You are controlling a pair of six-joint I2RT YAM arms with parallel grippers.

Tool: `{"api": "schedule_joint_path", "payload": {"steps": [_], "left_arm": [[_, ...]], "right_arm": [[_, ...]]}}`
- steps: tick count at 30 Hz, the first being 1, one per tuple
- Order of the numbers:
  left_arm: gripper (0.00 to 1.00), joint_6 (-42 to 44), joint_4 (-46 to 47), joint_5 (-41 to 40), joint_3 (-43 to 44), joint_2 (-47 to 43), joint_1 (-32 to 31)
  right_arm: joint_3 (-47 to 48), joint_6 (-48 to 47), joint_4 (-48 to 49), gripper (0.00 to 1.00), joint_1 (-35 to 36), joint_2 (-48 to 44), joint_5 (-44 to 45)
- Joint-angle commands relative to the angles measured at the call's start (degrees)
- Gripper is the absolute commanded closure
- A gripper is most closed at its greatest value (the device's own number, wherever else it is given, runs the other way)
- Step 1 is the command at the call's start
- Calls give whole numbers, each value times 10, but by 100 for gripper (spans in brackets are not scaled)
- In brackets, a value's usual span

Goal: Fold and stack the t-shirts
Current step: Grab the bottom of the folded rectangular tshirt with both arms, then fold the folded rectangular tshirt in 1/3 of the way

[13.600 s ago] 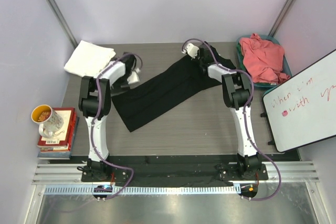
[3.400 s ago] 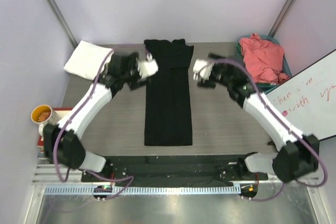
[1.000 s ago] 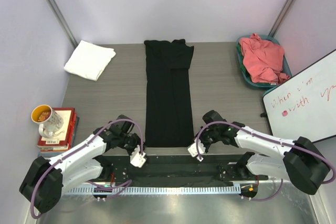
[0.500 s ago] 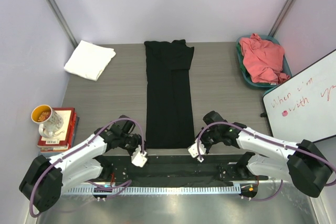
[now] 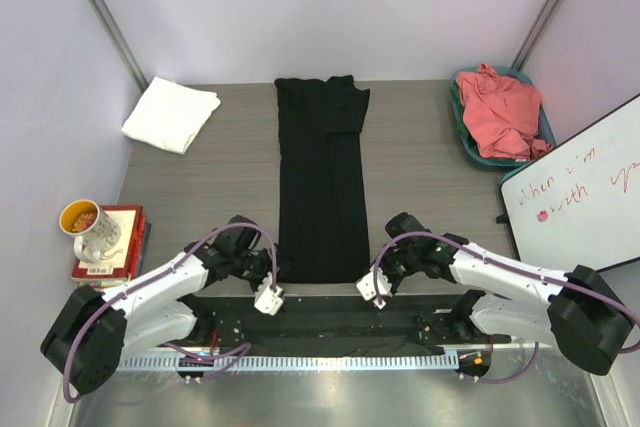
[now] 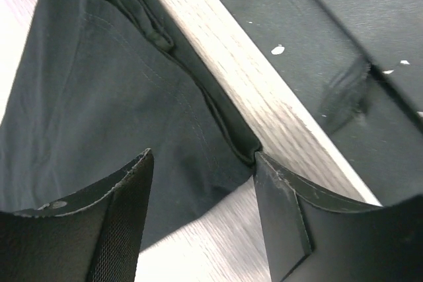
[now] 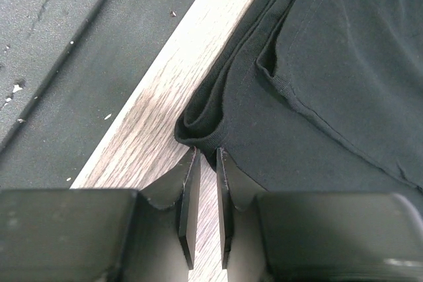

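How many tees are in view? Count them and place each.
3. Black tee: long strip down the middle of the table. White tee: folded, far left corner. Pink tee: crumpled in the bin, far right. Others may hide beneath it.

Three colours are shown: a black t-shirt (image 5: 320,177), a white t-shirt (image 5: 171,115), a coral-pink t-shirt (image 5: 500,112); the table (image 5: 430,187) is grained grey.
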Motion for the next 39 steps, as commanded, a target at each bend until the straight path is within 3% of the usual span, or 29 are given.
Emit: {"api": "schedule_joint_path", "payload": {"steps": [1,5,7,8,9,12,18,28,35,39], "left_arm": [[39,18,9,-28,-5,49,-2],[45,20,11,-27,9,67,-3],[56,23,11,-27,10,72,-4],[64,24,10,-27,9,73,-4],[80,24,10,-26,10,74,-6],[99,21,10,-25,13,73,-8],[100,-43,-12,-20,52,32,-11],[100,-199,-117,-13,169,-83,-16],[100,-226,-115,-69,163,-124,-20],[100,-243,-64,-120,138,-114,-20]], "right_arm": [[22,23,10,80,6,-5,0],[21,31,10,83,10,-11,5],[18,32,11,88,13,-13,4],[17,33,12,94,13,-15,3],[13,33,15,96,16,-13,2],[11,45,31,99,21,-15,4],[53,112,39,99,24,-10,15],[162,218,-55,99,25,-29,17],[183,223,-65,99,24,-47,77],[174,234,-32,99,24,-39,129]]}}
